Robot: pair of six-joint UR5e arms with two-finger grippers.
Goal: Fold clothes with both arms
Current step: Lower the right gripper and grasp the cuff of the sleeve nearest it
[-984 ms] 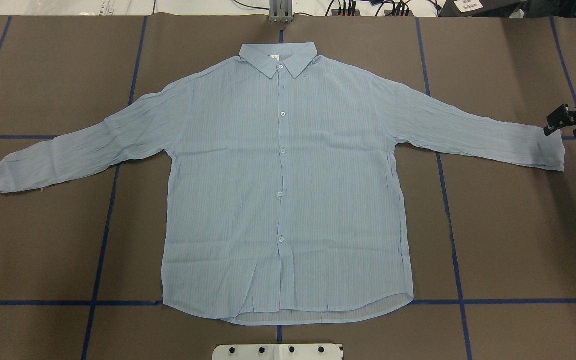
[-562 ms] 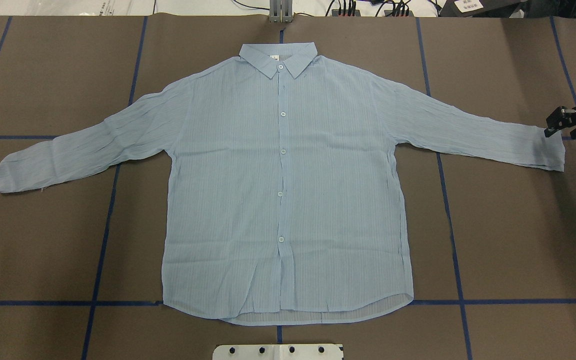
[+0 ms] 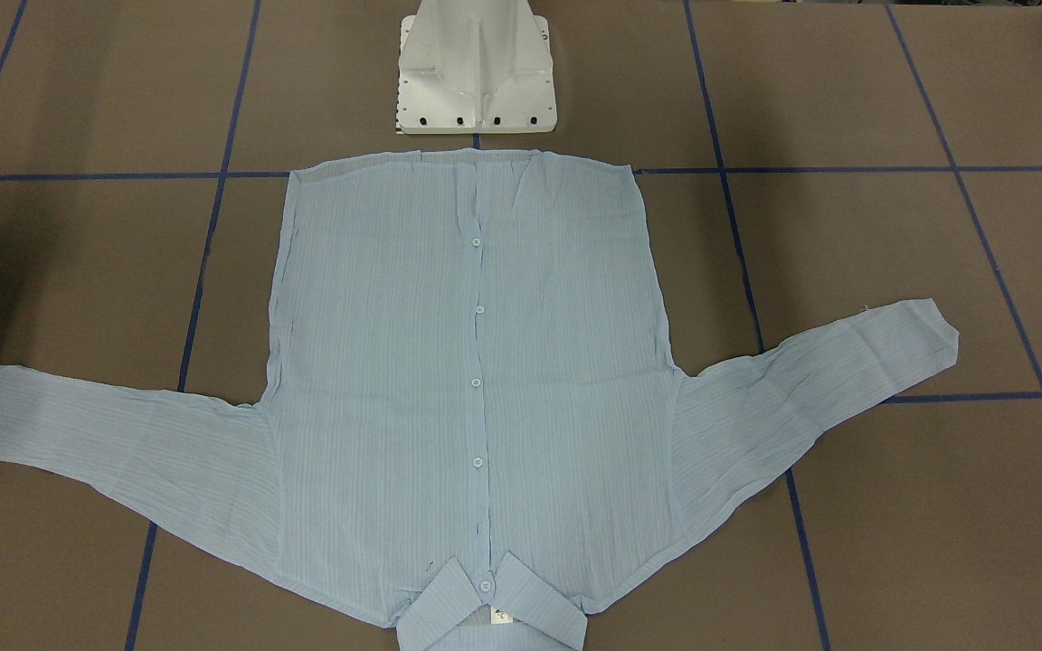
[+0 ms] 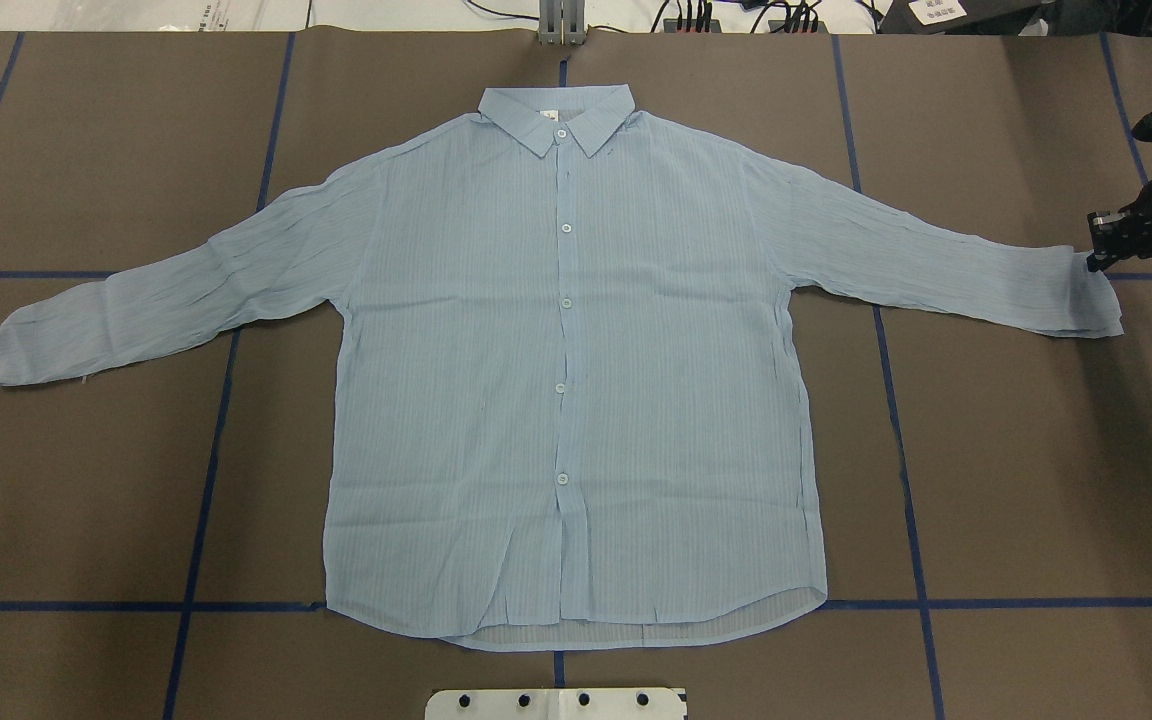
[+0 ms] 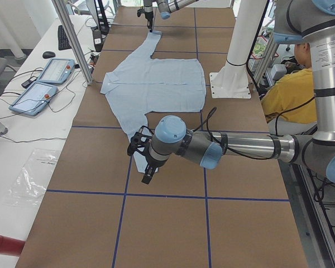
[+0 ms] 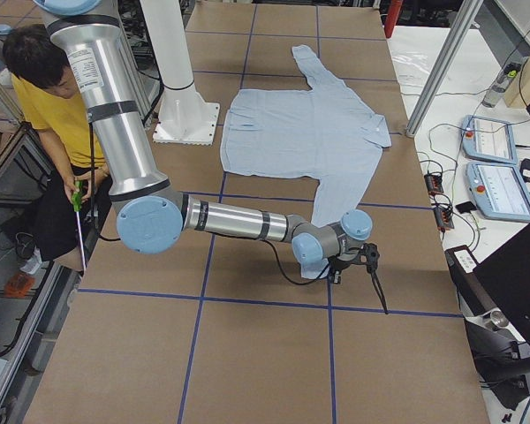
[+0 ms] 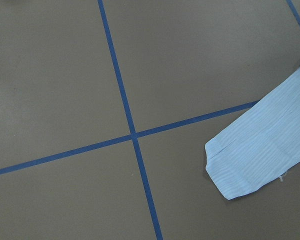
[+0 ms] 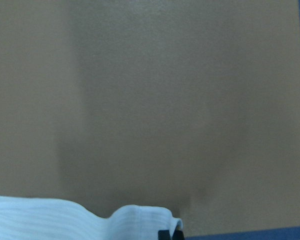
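The light blue striped shirt (image 4: 566,380) lies flat and face up on the brown table, buttoned, collar at the far side, both sleeves spread out; it also shows in the front-facing view (image 3: 476,380). My right gripper (image 4: 1098,258) is down at the right sleeve's cuff (image 4: 1086,300) and touches its far corner. In the right wrist view the cuff edge (image 8: 135,217) bunches up against one black fingertip (image 8: 170,234); the jaws are shut. My left gripper (image 5: 147,167) shows only in the exterior left view, over the left cuff (image 7: 260,155); it is open.
The white pedestal base (image 3: 476,72) stands at the near edge by the shirt's hem. Blue tape lines (image 7: 132,135) cross the table. A person in yellow (image 6: 44,97) sits behind the robot. Control tablets (image 5: 44,81) lie on the side bench.
My right gripper has closed on the right cuff. The cuff's end has shifted slightly inward and its far corner has bunched. The rest of the shirt has not moved.
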